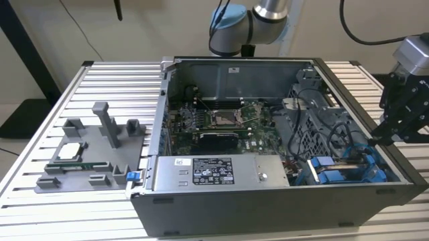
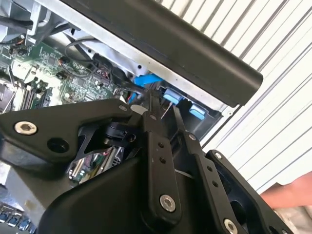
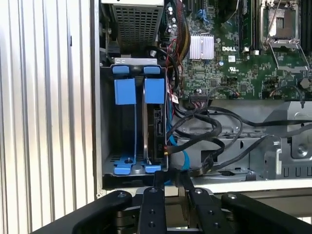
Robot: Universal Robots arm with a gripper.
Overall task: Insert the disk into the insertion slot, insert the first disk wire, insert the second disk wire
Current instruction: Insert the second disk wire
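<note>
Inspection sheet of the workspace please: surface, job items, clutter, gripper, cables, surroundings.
Surface: slatted metal table, carrying an open computer case.
Job's things: disk on edge in the drive bay, compartment nearer the motherboard.
Clutter: grey tray of parts beside the case.
Gripper: gripper at the bay's open end, by the disk.
Cables: black cables and a blue cable loose beside the bay.
Surroundings: robot arm behind the case; what looks like a hand over the table.
</note>
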